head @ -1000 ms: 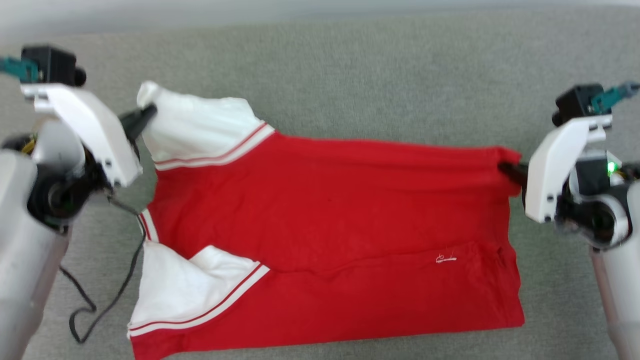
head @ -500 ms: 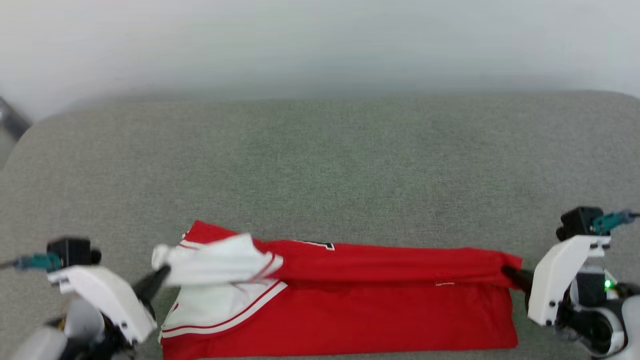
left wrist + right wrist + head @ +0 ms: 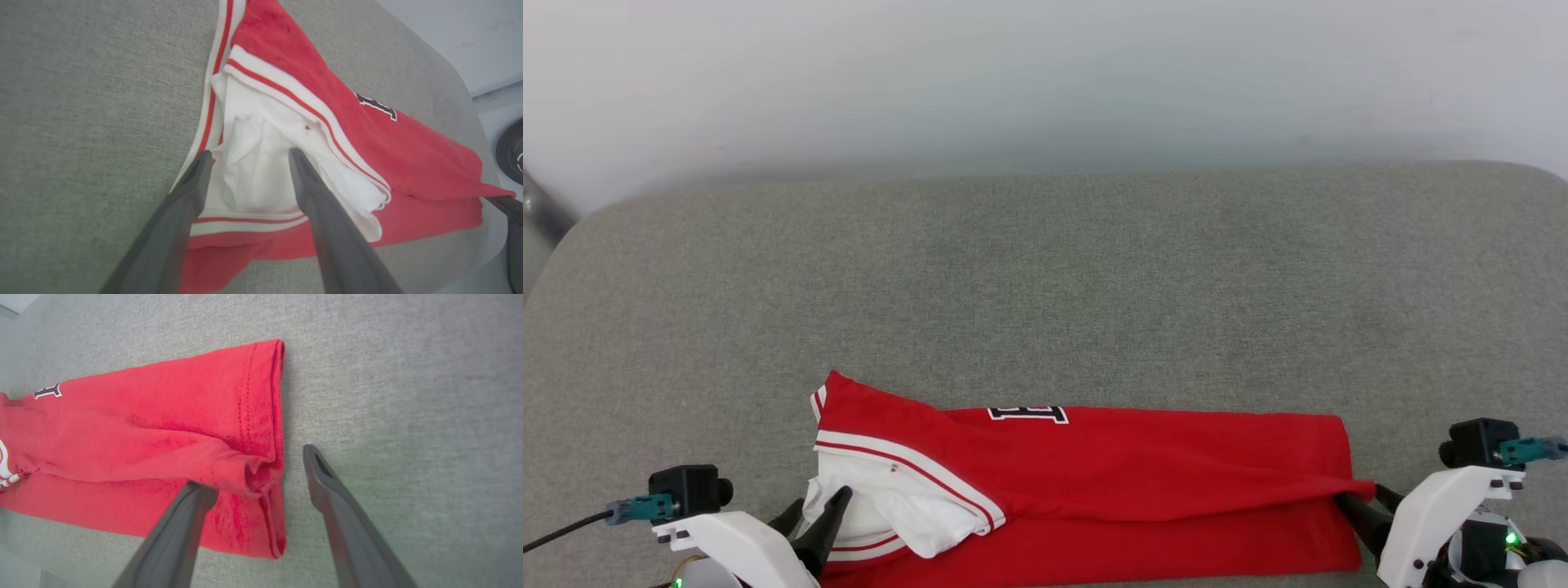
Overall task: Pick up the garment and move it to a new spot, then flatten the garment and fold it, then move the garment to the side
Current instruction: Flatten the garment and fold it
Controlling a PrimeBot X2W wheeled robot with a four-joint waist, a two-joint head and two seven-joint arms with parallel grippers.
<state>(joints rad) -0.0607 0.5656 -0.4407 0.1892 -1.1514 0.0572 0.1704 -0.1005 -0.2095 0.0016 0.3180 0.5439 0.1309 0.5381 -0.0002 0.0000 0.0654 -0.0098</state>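
The garment [image 3: 1135,465], a red jersey, lies folded lengthwise into a long band near the front of the grey surface. Part of its black lettering [image 3: 1021,414] shows on the top layer. A white sleeve with striped trim is bunched at the band's left end. My left gripper [image 3: 818,502] is open there, and the left wrist view shows its fingers [image 3: 249,155] straddling the sleeve [image 3: 253,171] without pinching it. My right gripper [image 3: 1362,495] is open at the right end. In the right wrist view its fingers [image 3: 256,470] flank the puckered hem corner of the garment [image 3: 143,416].
The grey fabric-covered surface [image 3: 1045,286] stretches far beyond the garment to a pale wall [image 3: 1045,73]. Its far corners are rounded. A black cable [image 3: 564,535] trails from my left wrist. A dark round object [image 3: 510,151] sits below the surface's edge.
The head camera has tilted up. Both grippers brought the garment's far edge toward me, laying it over the near half. Then both opened and let the cloth go.
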